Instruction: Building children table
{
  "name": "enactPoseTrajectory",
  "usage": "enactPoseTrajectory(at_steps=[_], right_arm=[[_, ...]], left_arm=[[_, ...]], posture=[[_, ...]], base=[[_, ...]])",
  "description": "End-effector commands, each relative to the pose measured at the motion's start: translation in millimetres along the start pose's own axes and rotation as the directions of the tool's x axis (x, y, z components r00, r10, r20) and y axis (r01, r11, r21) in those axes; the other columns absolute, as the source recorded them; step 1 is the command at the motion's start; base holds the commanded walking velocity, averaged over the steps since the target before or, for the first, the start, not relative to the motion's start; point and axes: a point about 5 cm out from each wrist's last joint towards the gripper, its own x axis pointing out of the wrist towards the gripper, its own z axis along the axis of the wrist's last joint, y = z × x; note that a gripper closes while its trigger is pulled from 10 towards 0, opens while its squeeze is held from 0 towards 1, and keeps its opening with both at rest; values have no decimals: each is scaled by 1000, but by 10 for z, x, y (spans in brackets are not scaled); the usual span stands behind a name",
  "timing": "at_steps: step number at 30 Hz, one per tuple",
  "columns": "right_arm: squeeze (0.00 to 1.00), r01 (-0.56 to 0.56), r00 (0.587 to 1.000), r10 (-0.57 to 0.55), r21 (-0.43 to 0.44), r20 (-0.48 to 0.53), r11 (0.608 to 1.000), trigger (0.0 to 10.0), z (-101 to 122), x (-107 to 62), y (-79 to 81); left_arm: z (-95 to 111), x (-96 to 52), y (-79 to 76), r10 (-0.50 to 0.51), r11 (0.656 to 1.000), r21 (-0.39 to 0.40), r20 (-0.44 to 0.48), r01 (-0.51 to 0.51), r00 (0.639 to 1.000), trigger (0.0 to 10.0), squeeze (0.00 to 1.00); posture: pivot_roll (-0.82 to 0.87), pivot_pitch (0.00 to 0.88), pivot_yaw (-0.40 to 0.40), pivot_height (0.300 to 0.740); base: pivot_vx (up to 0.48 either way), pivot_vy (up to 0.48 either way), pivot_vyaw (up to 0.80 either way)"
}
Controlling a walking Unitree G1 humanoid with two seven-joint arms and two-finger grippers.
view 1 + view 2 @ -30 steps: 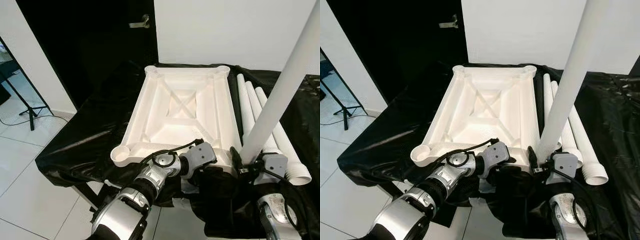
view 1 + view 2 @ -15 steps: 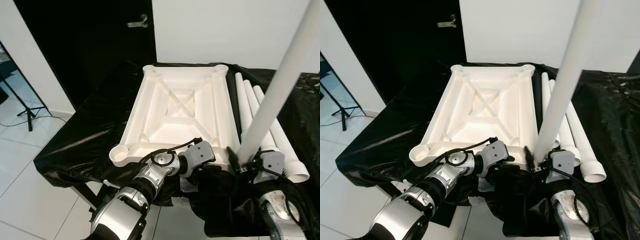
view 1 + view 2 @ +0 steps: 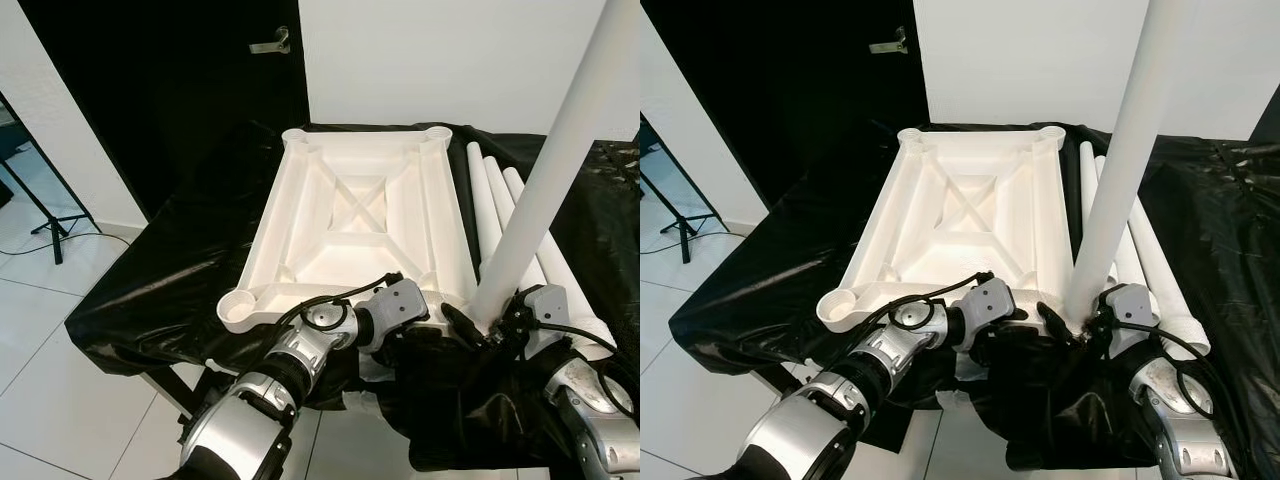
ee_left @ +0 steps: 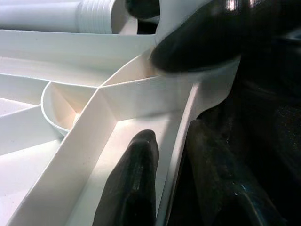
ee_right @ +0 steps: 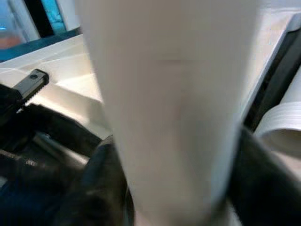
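A white plastic tabletop [image 3: 360,215] lies upside down on a table draped in black cloth [image 3: 190,270]. My left gripper [image 4: 171,188] is shut on the tabletop's near rim close to the near right corner, one finger inside the rim and one outside. My right gripper [image 5: 178,188] is shut on a long white leg [image 3: 545,190]. The leg stands nearly upright, leaning to the right, with its lower end at the near right corner socket. The gripper's fingers [image 5: 99,183] clasp the leg low down. An open round socket [image 3: 240,305] shows at the near left corner.
Three spare white legs [image 3: 487,205] lie side by side on the cloth to the right of the tabletop. A black door with a metal handle [image 3: 268,42] stands behind the table on the left. A black stand [image 3: 40,215] is on the tiled floor at left.
My right gripper has brought the leg's lower end closer to the near right corner, and its wrist has swung outward. The left gripper keeps its hold. The camera has shifted slightly.
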Motion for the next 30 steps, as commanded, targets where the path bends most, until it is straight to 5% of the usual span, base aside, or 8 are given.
enactPoseTrajectory(at_steps=[1,11,16,21,23,28,29,30], right_arm=[[0,-68,997,69,42,-26,997,0,-64,3,77],[0,-192,977,199,95,-75,977,0,-153,-36,244],[0,-2,998,-5,124,56,992,0,-123,131,551],[0,172,977,-189,154,101,973,0,-104,154,533],[0,337,928,-359,182,103,924,0,-102,154,495],[0,426,891,-446,181,88,886,0,-107,165,473],[0,428,890,-447,178,90,886,4980,-97,184,473],[0,428,890,-447,178,90,886,4980,-97,184,473]], left_arm=[[-458,-61,-186,5,993,-116,-182,-26,983,10000,0],[-459,-68,-180,8,992,-120,-180,-30,984,10000,0],[-491,-68,-222,-6,992,-126,-183,-18,983,10000,0],[-489,-72,-215,-3,992,-127,-183,-21,983,10000,0],[-494,-73,-221,-5,992,-127,-184,-19,983,10000,0],[-496,-70,-229,-9,992,-128,-184,-15,983,10000,0],[-492,-69,-227,-8,992,-127,-183,-15,983,10000,0],[-492,-69,-227,-8,992,-127,-183,-15,983,10000,0]], posture=[[87,0,47,740],[91,0,48,740],[100,0,52,740],[99,0,50,740],[102,0,53,740],[99,0,53,740],[97,0,52,740],[97,0,52,740]], base=[[0,0,0],[0,0,0],[0,0,0],[0,0,0],[0,0,0],[0,0,0],[0,0,0],[0,0,0]])
